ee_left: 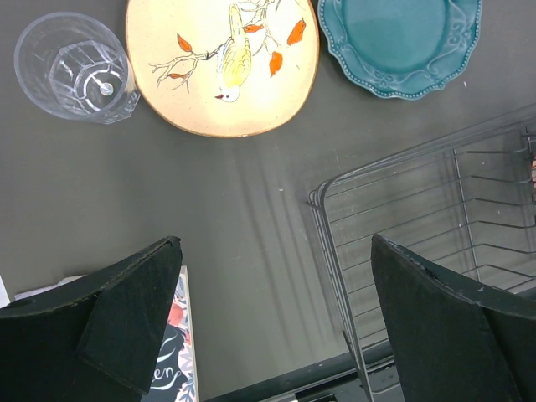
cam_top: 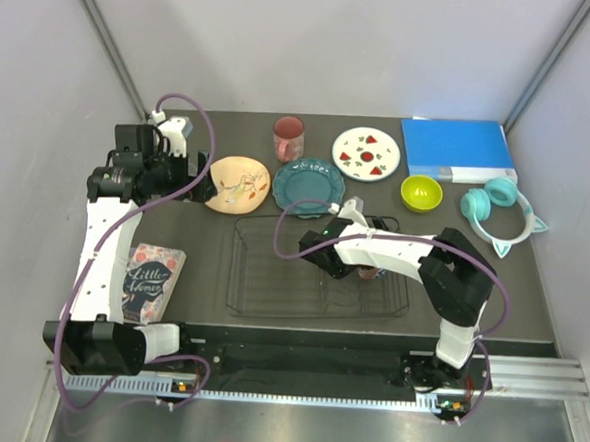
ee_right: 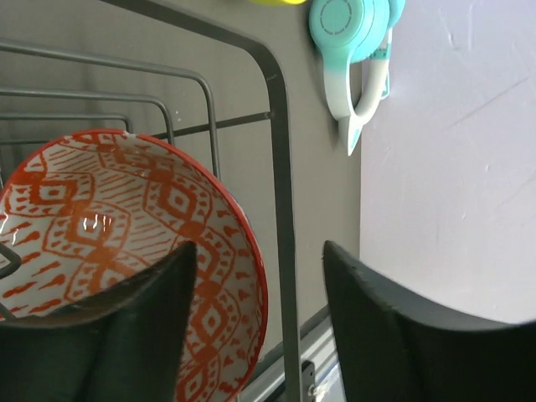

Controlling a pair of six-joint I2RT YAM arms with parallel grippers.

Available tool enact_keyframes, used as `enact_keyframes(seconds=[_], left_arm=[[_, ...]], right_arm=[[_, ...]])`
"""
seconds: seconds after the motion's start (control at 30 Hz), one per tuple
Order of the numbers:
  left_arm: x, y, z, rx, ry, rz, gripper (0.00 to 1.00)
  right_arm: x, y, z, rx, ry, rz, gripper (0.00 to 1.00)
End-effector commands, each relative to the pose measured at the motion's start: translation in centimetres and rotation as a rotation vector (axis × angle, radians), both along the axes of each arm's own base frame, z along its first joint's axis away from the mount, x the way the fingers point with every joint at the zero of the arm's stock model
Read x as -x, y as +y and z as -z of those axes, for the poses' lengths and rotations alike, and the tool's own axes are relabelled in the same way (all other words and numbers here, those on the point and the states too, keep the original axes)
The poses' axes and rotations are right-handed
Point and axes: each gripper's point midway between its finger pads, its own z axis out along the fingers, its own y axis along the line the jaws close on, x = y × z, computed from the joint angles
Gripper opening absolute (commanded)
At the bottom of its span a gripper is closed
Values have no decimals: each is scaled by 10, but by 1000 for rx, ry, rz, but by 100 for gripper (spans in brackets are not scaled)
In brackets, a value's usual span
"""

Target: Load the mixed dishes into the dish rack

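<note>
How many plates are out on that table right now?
3. The cream-yellow floral plate lies behind the dish rack, the teal scalloped plate right of it, the white plate with red marks farther back. None looks hidden.

Dark grey counter (cam_top: 204,266): wire dish rack (cam_top: 271,290) centre-front, "Little Women" book (cam_top: 151,280) front-left. Behind: clear glass (ee_left: 74,69), cream-yellow floral plate (cam_top: 237,183), teal scalloped plate (cam_top: 308,186), pink-red mug (cam_top: 288,137), white plate with red marks (cam_top: 366,153), lime-green bowl (cam_top: 421,193), blue binder (cam_top: 458,149), teal cat-ear headphones (cam_top: 498,211) far right
</note>
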Motion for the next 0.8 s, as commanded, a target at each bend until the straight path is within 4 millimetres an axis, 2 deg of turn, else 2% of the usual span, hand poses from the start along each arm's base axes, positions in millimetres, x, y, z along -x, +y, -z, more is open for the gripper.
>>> enact_keyframes(seconds=[0.0,0.03,0.07,0.13,0.17,0.2,0.27,0.3,0.4,0.43,0.57,0.6,0.63,0.77], left_arm=[[-3,-3,-19,3,-77,19,99],[-2,-3,-20,5,-79,21,99],[-2,-3,-20,5,-80,19,99],[-2,-4,-19,9,-75,22,99],[-2,-4,-20,8,-79,25,99],[-2,-4,-20,6,-81,24,99],[-2,-4,-21,6,-81,26,99],[-1,-4,-22,6,-84,26,99],[-1,-4,-22,2,-88,27,99],[-1,-3,-22,1,-88,25,99],[1,-2,-25,-6,-98,22,99],[0,-2,-26,-8,-101,20,99],[1,-1,-27,-11,-101,18,99],[1,-2,-30,-7,-106,22,99]], right_arm=[[-4,1,-28,9,-32,-16,68],[-5,3,-36,-24,-48,-16,77],[-5,5,-42,-54,-58,-15,79],[-9,10,-67,-154,-100,-11,80],[-10,12,-77,-197,-115,-8,81],[-12,13,-97,-271,-145,-9,81],[-14,9,-112,-358,-152,21,81],[-16,7,-132,-431,-188,28,81],[-24,-13,-159,-609,-261,108,76],[-31,-33,-158,-675,-265,194,74],[-60,-74,-156,-976,-378,330,75],[-57,-83,-146,-1014,-386,360,75],[-69,-95,-143,-1099,-419,401,74],[-84,-105,-110,-1235,-411,485,73]])
